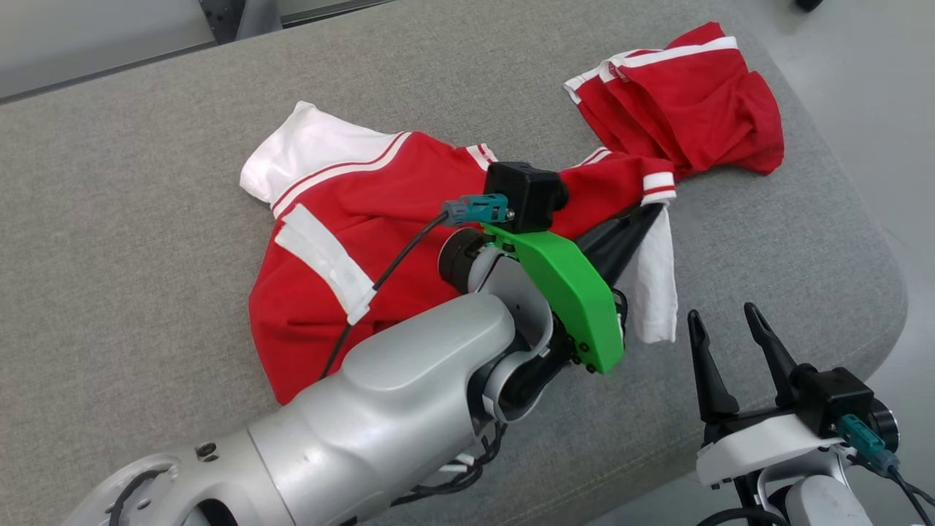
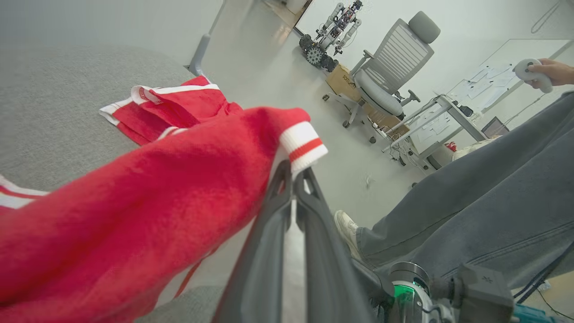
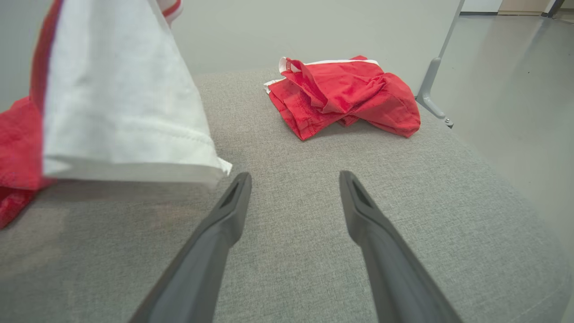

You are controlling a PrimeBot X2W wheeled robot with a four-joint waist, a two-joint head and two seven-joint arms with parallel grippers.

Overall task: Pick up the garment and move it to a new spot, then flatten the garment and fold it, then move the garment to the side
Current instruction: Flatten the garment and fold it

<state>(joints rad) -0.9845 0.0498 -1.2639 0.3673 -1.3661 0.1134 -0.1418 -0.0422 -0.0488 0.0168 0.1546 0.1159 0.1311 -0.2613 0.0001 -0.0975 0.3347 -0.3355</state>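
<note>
The garment (image 1: 343, 219), a red shirt with white collar and striped trim, lies crumpled on the grey cushioned surface (image 1: 146, 219). My left gripper (image 1: 652, 212) is shut on its sleeve near the striped cuff and holds that part raised, with a white panel hanging below. In the left wrist view the red sleeve (image 2: 157, 188) drapes over the closed gripper (image 2: 293, 172). My right gripper (image 1: 722, 313) stands open near the surface's front right edge, just right of the hanging cloth. In the right wrist view its open gripper (image 3: 294, 176) holds nothing, and the white panel (image 3: 116, 98) hangs at the left.
A second red piece with white trim (image 1: 679, 102) lies bunched at the far right of the surface. The surface's right edge drops to the floor. A person's grey-trousered leg (image 2: 484, 206) and shoe (image 2: 347, 229) stand beside it; an office chair (image 2: 390, 76) is farther off.
</note>
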